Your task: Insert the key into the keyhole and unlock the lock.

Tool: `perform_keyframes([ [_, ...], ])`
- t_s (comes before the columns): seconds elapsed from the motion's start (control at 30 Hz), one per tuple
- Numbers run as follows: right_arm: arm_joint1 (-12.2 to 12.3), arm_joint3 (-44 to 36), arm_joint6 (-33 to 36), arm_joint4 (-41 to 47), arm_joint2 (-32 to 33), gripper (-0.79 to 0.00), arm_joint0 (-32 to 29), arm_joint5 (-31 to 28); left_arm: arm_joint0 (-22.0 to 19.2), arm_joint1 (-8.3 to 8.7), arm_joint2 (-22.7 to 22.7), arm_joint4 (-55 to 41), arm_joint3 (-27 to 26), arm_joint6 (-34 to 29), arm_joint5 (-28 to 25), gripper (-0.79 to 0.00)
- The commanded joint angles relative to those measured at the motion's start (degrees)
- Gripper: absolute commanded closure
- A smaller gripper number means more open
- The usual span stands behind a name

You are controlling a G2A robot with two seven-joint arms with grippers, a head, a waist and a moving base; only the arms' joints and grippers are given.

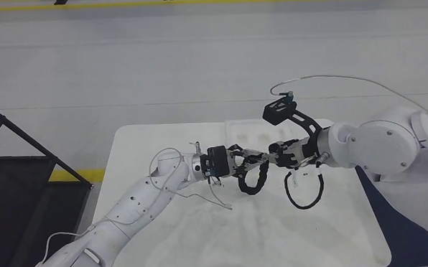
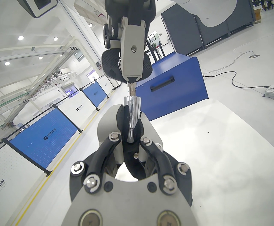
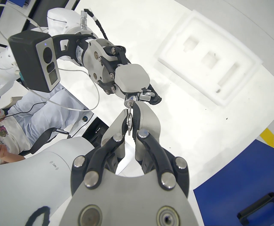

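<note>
Above the middle of the white table [image 1: 168, 236] my two grippers meet tip to tip. My left gripper [image 2: 130, 112] is shut on the lock's chrome cylinder [image 2: 133, 115], with the keyhole end pointing away from it. Facing it, my right gripper [image 3: 130, 108] is shut on the silver key [image 3: 129, 122]. The key blade [image 2: 132, 90] stands in line with the cylinder and its tip sits in the keyhole end [image 3: 129, 103]. A black cable loop [image 1: 256, 182] of the lock hangs under the left gripper [image 1: 250, 161], close to the right gripper [image 1: 274, 158].
A white foam tray [image 3: 209, 62] with cut-out recesses lies on the table beyond the grippers. A second black cable loop [image 1: 304, 193] hangs under the right arm. A blue cabinet [image 2: 171, 85] stands past the table edge, and a black frame [image 1: 22, 185] is at the left.
</note>
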Motion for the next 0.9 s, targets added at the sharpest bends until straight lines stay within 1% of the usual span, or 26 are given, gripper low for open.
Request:
perform_keyframes([
  [0.0, -0.05, 0.05, 0.04, -0.36, -0.39, 0.0, 0.18, 0.31, 0.0, -0.07, -0.09, 0.26, -0.06, -0.06, -0.14, 0.0],
  [0.1, -0.11, 0.4, -0.09, -0.57, -0.79, 0.0, 0.38, 0.46, 0.09, -0.15, -0.24, 0.39, -0.1, 0.06, -0.47, 0.0],
  [0.13, -0.14, 0.56, -0.33, -0.41, -0.83, -0.043, 0.43, 0.54, 0.1, -0.17, -0.31, 0.43, -0.09, 0.15, -0.58, 0.0],
  [0.17, -0.18, 0.66, -0.68, -0.06, -0.8, -0.785, 0.46, 0.5, 0.13, -0.18, -0.41, 0.47, -0.08, 0.27, -0.65, 0.0],
  [0.3, -0.25, 1.05, -2.07, 1.55, -0.27, -0.785, 0.55, -1.27, 0.09, -0.13, -1.02, -0.97, 0.34, -0.28, -3.91, 0.0],
  [0.37, -0.21, 0.77, -3.88, 1.45, 0.41, -0.785, 0.7, -3.88, -0.05, -0.09, -1.47, -2.45, 0.48, -1.13, -6.59, 0.0],
  [0.43, 0.0, 0.26, -5.27, -0.49, 0.76, -0.785, 0.6, -8.99, -0.21, -0.04, -1.91, -4.18, 0.26, -2.42, -9.7, 0.0],
  [0.5, 0.13, 0.81, -6.48, 1.82, 1.67, -0.785, -0.04, -14.5, -0.25, 0.03, -2.28, -6.32, 0.03, -4.14, -13.55, 0.0],
  [0.63, 0.81, 2.4, -4.52, 3.54, 3.37, -0.785, -1.1, -25.73, -0.5, 0.31, -3.46, -9.89, -1.01, -9.8, -19.44, 0.0],
  [0.67, 0.97, 2.84, -4.44, 4.44, 3.9, -0.785, -1.6, -27.58, -0.56, 0.4, -3.78, -10.88, -1.45, -11.4, -21.0, 0.0],
  [0.73, 1.46, 2.87, -1.79, 2.87, 4.42, -0.785, -2.2, -31.46, -0.6, 0.63, -4.51, -12.24, -2.34, -14.75, -23.18, 0.0],
  [0.8, 1.76, 2.88, -2.02, 3.11, 5.07, -0.785, -3.17, -34.1, -0.56, 0.85, -5.2, -14.14, -2.93, -18.15, -25.68, 0.0],
  [0.87, 2.1, 2.31, -1.33, 2.12, 5.39, -0.785, -4.11, -37.22, -0.49, 1.08, -5.19, -16.22, -3.47, -22.2, -26.51, 0.0],
])
